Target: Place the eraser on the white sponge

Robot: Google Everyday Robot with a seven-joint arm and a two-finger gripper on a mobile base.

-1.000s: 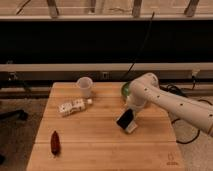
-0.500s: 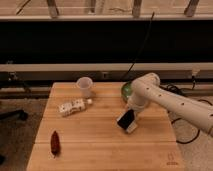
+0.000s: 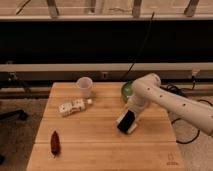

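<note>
A pale cup (image 3: pixel 85 86) stood upright near the upper left of the wooden table (image 3: pixel 100 145), its opening facing up; what it held, if anything, could not be made out. Just below and left of the cup lay a longer white object with dark speckles (image 3: pixel 71 107), and a small plain white cap (image 3: pixel 90 101) sat at that object's right end, close beneath the cup. A green rounded object (image 3: pixel 127 89) showed at the table's far edge, partly hidden behind the arm; whether it was a bowl could not be told.

The table was light, slatted wood. A dark red elongated object (image 3: pixel 55 142) lay alone near its lower left corner, well apart from everything else. Behind the table ran a dark wall with a pale horizontal rail, and cables hung down at the right.

The white arm (image 3: pixel 170 102) reached in from the right edge of the frame and bent down to the gripper (image 3: pixel 128 124), right of the table's centre. The gripper was pinching the eraser (image 3: pixel 125 121), a flat black block held tilted at or just above the tabletop, well to the right of the white cap.
</note>
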